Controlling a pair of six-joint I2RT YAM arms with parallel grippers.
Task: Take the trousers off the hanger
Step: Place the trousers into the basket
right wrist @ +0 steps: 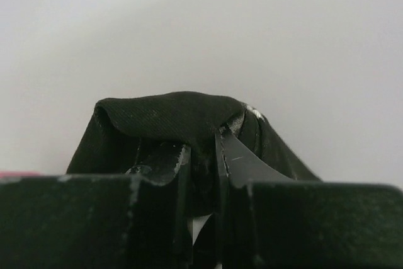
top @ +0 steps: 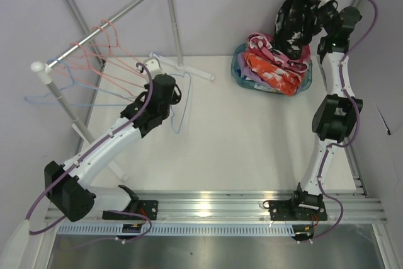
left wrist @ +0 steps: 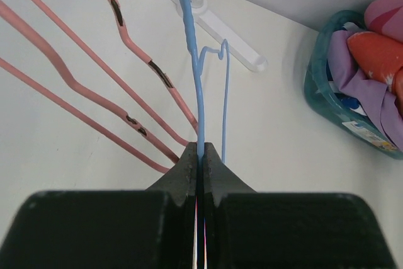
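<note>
Two arms are engaged. The left arm [top: 119, 133] reaches toward the rack [top: 107, 20]. Its jaws are pressed together on the wire of a bare blue hanger [left wrist: 200, 86], held over the worktop [top: 239, 137] near the rack's foot. Bare pink hangers [left wrist: 101, 86] lie just beside it. The right arm [top: 335, 77] is raised over the basket [top: 238, 70] at the far right of the worktop. Its jaws are clamped on a fold of the black trousers [right wrist: 170, 114], which hang above the basket. Orange trousers [top: 267, 67], pink patterned trousers [top: 264, 45] and lavender trousers [left wrist: 362, 89] lie in the basket.
</note>
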